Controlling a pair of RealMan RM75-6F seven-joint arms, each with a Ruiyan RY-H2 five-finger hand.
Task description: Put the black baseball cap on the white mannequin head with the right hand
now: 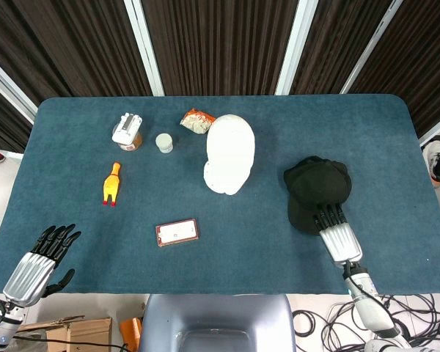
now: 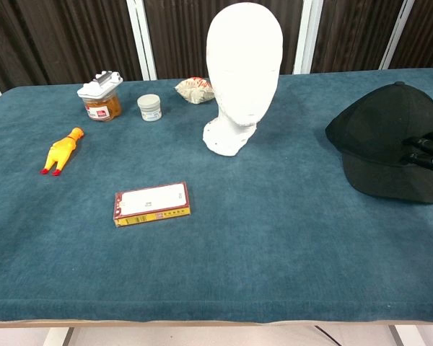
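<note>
Resting on the right part of the table, towards its right edge, the black baseball cap lies crown up with its brim pointing at the near edge; the right hand reaches in from the near edge and its dark fingers lie on the brim; in the chest view those fingertips touch the cap's right side, but whether they actually pinch the cloth I cannot tell. The white mannequin head stands upright near the middle of the table, a little towards the far edge, well apart from the cap and bare on top; the chest view shows it on its own neck base. The left hand hovers at the near left corner, fingers spread apart and holding nothing.

Along the far edge, left of the mannequin head, sit a jar with a white lid, a small round white pot just beside it, and a crumpled snack packet close to the head's far side; a yellow rubber chicken lies nearer the left edge; a flat red-bordered box lies face up towards the near edge, left of centre. The table wears a blue-green cloth.
</note>
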